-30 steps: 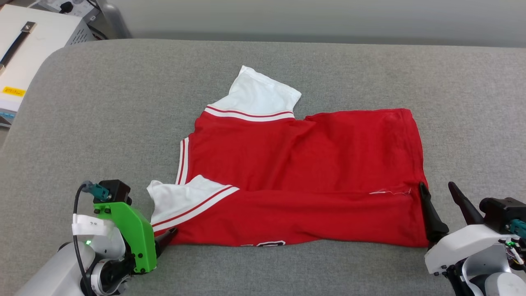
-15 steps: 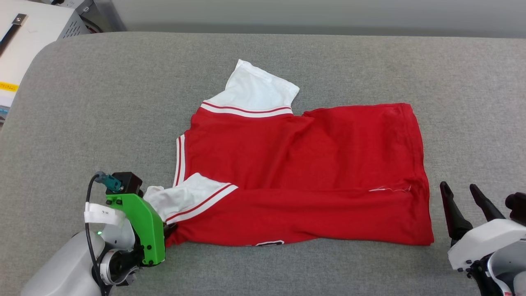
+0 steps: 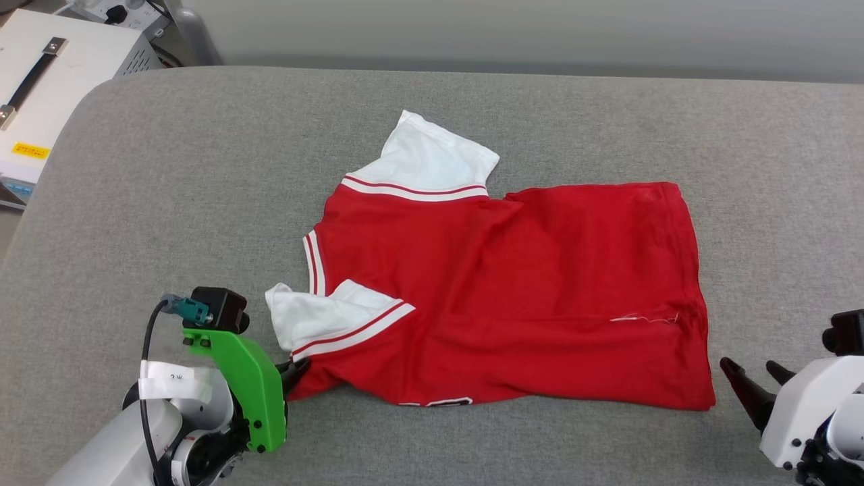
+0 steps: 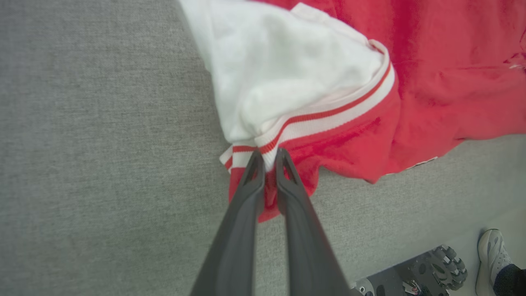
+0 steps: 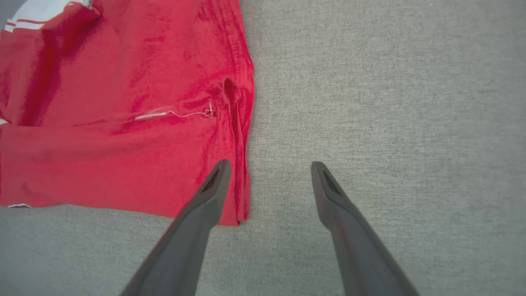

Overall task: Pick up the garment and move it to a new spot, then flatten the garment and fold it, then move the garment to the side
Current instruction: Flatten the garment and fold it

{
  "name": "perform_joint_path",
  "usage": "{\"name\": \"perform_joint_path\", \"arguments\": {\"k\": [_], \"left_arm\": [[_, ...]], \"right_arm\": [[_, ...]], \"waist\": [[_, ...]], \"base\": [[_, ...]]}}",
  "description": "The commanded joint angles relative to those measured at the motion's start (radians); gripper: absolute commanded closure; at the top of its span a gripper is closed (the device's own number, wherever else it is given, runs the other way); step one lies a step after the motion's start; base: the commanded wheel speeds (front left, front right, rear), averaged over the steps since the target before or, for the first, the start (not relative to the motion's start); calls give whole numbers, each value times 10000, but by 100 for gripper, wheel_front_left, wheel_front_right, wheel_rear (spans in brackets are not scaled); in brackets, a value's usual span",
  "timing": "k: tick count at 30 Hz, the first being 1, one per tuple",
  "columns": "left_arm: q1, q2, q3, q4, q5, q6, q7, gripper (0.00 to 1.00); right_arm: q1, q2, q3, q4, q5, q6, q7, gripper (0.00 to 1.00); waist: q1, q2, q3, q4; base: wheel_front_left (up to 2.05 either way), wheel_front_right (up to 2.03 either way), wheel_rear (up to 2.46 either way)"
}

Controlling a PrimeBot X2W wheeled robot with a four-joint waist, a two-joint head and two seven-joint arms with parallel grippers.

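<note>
The garment (image 3: 513, 290), a red jersey with white sleeves and striped trim, lies folded along its near edge on the grey padded table (image 3: 202, 169). My left gripper (image 3: 297, 370) is shut on the garment's near left corner. In the left wrist view the gripper (image 4: 267, 158) pinches the red-white trim below the bunched white sleeve (image 4: 287, 70). My right gripper (image 3: 756, 381) stands open at the lower right, off the garment's right hem. In the right wrist view the gripper (image 5: 269, 166) holds nothing, and its left finger (image 5: 209, 193) hangs over the hem of the garment (image 5: 123, 144).
A white equipment case (image 3: 40, 88) with a black handle stands off the table's far left corner. Past the table's near edge, the left wrist view shows a person's shoe (image 4: 491, 255) and a wheeled base (image 4: 427, 273). Bare grey padding surrounds the garment.
My left gripper has shut on the near left corner and drawn it a little to the right, bunching the sleeve. My right gripper has backed away from the right hem, staying open.
</note>
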Motion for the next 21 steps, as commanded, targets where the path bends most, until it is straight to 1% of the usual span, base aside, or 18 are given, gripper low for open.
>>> {"name": "perform_joint_path", "arguments": {"k": [1,5,13,14,15,16,17,21], "left_arm": [[88,111,89,-184,62,112,-80,100],[106,264,214,-641,98,263,-146,100],[95,283,294,-797,133,294,-317,100],[94,278,290,-776,148,293,-340,100],[95,266,285,-749,156,288,-361,100],[98,256,284,-726,157,285,-378,100],[106,245,281,-695,158,283,-398,100],[166,207,262,-609,163,273,-482,100]], "right_arm": [[27,30,140,-3,53,-78,213,0],[-248,62,590,446,125,-78,604,0],[-793,35,1474,2039,188,-78,817,0],[-814,58,1598,2171,204,-78,862,48],[-838,101,1741,2301,260,-78,902,66],[-857,116,1838,2378,281,-78,922,92],[-884,131,1929,2458,308,-78,940,100],[-1044,35,1983,2587,385,-78,853,100]], "waist": [[0,-1,75,50],[0,-1,322,139],[0,-1,683,238],[0,-1,689,245],[0,-1,683,249],[0,-1,669,247],[0,-1,634,240],[0,-1,437,207]], "base": [[0,0,0],[0,0,0],[0,0,0],[0,0,0],[0,0,0],[0,0,0],[0,0,0],[0,0,0]]}}
